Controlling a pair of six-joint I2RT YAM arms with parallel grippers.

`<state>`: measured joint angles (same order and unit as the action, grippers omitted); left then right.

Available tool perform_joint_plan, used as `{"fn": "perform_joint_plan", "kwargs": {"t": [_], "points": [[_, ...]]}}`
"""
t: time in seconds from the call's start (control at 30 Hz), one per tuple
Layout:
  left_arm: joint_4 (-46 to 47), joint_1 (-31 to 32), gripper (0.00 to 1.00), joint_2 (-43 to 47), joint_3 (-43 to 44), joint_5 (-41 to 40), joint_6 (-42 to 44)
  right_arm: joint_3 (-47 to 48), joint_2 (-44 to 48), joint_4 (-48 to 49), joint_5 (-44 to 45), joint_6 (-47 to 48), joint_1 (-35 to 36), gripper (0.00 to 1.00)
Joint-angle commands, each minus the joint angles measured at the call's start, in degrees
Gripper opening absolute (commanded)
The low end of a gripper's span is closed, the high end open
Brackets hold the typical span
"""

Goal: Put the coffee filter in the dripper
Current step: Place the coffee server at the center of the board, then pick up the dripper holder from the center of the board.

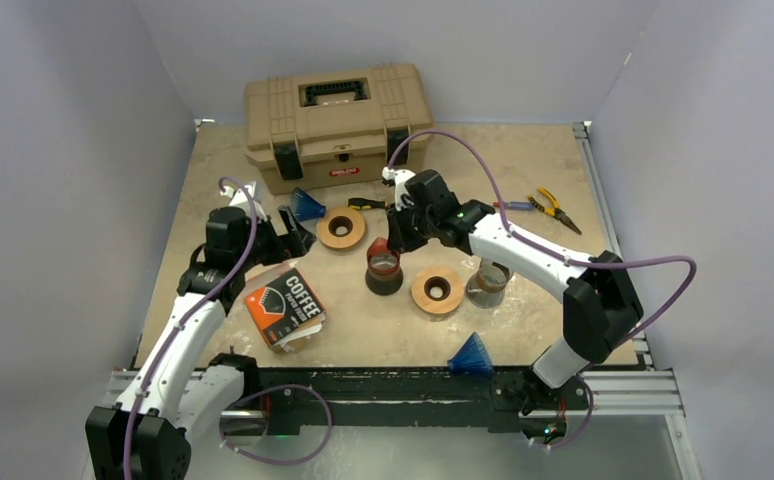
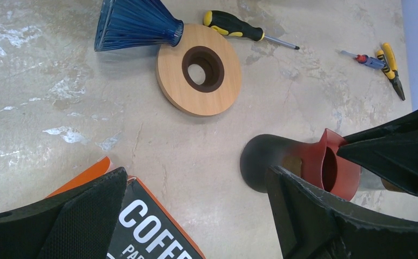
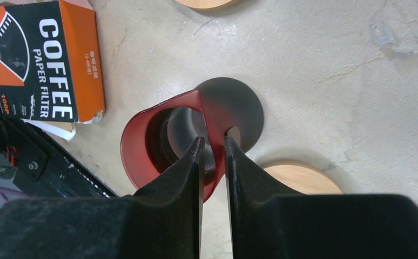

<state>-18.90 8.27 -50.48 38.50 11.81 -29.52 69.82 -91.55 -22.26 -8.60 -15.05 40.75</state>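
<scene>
On the mottled tabletop (image 1: 523, 160), the right gripper (image 3: 213, 141) clamped the red dripper (image 3: 136, 145) by its wall, probably to steady it. The left gripper (image 2: 196, 172) hung agape near the coffee filter box (image 2: 147, 229).

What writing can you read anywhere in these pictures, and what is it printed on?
"COFFEE PAPER FILTER": on the orange and black filter box.
"100P", cut off there: on the same box's orange edge.
Small print beside "COFFEE": too small to read.
Red label on the tan toolbox: too small to read.
</scene>
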Motion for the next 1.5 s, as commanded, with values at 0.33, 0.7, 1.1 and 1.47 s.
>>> {"fn": "perform_joint_plan", "kwargs": {"t": [0.33,0.7,1.1,1.47], "points": [[2.6,-0.1,0.99,-2.5,1.1,1.5,-0.9,-0.3,5.8,4.4,-10.9,-1.3,-2.6,0.49],[-1.3,0.0,0.96,-8.7,4.4,-5.0,-0.9,-11.3,12.9,18.5,-29.3,-9.5,-16.9,0.57],[7.3,4.8,0.89,-20.3,7.1,-6.2,-6.8,-17.1,14.8,21.9,-33.3,-11.1,-22.1,0.58],[6.9,10.6,0.87,-32.4,16.1,-17.0,-10.3,-20.4,15.5,27.7,-37.6,-14.9,-22.0,0.61]]}}
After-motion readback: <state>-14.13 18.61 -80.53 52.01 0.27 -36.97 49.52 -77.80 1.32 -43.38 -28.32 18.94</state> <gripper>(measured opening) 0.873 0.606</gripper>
